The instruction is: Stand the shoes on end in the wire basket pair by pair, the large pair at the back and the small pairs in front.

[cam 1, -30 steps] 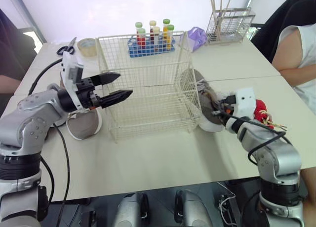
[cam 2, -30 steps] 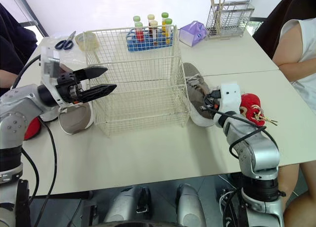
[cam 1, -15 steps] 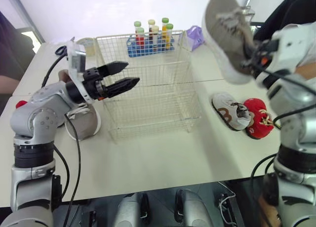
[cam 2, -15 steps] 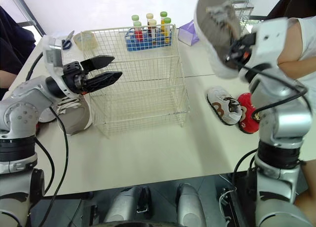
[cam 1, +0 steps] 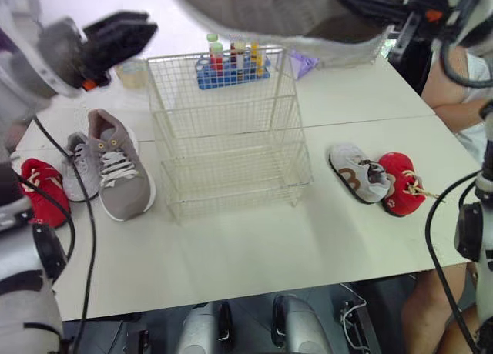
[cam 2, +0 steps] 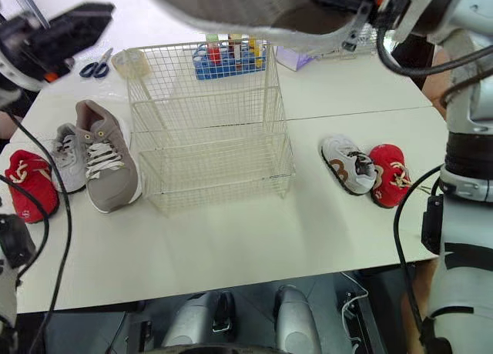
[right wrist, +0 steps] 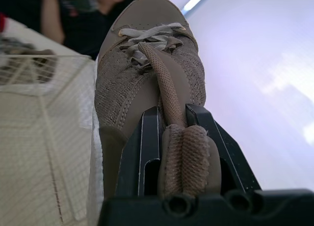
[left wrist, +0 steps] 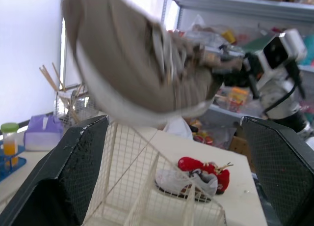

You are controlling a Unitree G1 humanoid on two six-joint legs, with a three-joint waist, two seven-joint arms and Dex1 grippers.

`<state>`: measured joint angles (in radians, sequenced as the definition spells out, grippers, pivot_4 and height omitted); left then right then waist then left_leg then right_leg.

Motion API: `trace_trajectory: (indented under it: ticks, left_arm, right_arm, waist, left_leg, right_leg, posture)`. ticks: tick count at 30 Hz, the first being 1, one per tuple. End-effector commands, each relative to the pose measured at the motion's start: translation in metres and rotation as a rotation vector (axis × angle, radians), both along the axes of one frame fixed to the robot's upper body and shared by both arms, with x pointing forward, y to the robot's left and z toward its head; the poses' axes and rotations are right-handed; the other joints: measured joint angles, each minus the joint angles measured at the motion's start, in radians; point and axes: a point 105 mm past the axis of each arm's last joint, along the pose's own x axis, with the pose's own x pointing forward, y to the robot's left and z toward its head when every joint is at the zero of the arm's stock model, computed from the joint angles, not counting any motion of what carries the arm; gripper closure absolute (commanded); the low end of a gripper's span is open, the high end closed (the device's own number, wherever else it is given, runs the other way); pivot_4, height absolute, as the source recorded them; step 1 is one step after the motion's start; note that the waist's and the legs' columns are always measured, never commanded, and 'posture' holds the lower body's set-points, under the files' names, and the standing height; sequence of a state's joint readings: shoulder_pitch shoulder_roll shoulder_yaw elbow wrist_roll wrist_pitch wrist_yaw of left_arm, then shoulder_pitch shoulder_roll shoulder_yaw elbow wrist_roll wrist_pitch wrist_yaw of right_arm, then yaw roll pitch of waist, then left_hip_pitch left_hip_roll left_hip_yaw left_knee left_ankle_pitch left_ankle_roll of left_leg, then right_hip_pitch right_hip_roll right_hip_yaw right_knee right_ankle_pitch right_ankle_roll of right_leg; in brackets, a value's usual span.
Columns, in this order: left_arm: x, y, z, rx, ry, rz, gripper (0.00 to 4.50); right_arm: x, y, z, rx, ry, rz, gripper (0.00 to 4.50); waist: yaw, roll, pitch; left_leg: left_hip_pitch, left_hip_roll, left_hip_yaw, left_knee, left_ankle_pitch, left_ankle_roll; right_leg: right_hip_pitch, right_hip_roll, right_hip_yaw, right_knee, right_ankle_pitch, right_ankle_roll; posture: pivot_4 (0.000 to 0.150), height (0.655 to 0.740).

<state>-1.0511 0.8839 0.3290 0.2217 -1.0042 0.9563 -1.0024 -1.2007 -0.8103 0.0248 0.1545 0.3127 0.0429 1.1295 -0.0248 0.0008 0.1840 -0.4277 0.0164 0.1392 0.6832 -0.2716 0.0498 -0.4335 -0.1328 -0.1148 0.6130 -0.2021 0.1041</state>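
Your right gripper (right wrist: 174, 113) clamping the large grey shoe (right wrist: 152, 83) over the wire basket (cam 1: 231, 138), left gripper (left wrist: 174, 122) spread wide, blue rack (cam 1: 231, 72) holding tubes (cam 1: 217, 51)

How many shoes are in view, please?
6. Left of the wire basket: red shoe, small grey shoe, large grey shoe. Right of it: white shoe, second red shoe. Above it: second large grey shoe, in the right gripper, jaws shut. None seems hidden.

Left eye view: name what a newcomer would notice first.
The large grey shoe hangs high above the wire basket, the right gripper shut on its heel. Its mate lies on the table left of the basket, beside a small grey shoe and a red shoe; two more small shoes lie to the right.
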Motion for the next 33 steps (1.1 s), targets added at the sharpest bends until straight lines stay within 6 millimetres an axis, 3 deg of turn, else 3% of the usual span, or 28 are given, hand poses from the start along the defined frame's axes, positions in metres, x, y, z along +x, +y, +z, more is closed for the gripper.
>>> trace_trajectory:
  ticks: [1,7,14,21,33]
  left_arm:
    - [-0.006,0.006,0.014,-0.001,-0.012,-0.004,0.00]
    - [-0.005,0.005,0.006,0.064,0.030,0.025,0.00]
    - [-0.014,0.028,-0.003,0.097,0.065,0.124,0.00]
    - [-0.015,0.036,0.000,0.101,0.047,0.171,0.00]
    - [0.002,0.018,0.004,0.084,0.063,0.071,0.00]
  right_arm:
    - [-0.013,0.006,0.018,-0.037,-0.120,0.064,4.27]
    - [-0.018,0.024,0.017,-0.047,-0.173,0.162,4.27]
    - [-0.011,0.020,0.032,0.000,-0.225,0.131,4.27]
    - [-0.014,0.022,0.034,-0.004,-0.263,0.135,4.27]
    - [-0.025,0.041,0.010,-0.078,-0.272,0.207,4.27]
  waist:
    - [0.005,0.000,0.000]
    - [0.003,0.000,0.001]
    - [0.000,0.000,0.001]
    - [0.004,0.000,0.001]
    - [0.004,0.000,0.001]
  left_leg:
    - [0.000,0.000,0.000,0.000,0.000,0.000]
    - [0.000,0.000,0.000,0.000,0.000,0.000]
    - [0.000,0.000,0.000,0.000,0.000,-0.001]
    - [0.000,0.000,0.000,0.000,0.000,-0.001]
    - [0.000,0.000,0.001,0.000,0.000,-0.001]
  right_leg:
    - [0.000,0.000,0.000,0.000,0.000,0.000]
    - [0.000,0.000,0.000,0.001,0.000,0.000]
    - [-0.001,0.000,0.000,0.001,0.000,0.000]
    - [-0.001,0.000,0.000,0.001,0.000,0.000]
    - [-0.001,0.000,0.000,0.002,0.000,0.000]
  posture:
    - [0.150,0.7400]
    - [0.150,0.7400]
    - [0.150,0.7400]
    - [0.150,0.7400]
    - [0.150,0.7400]
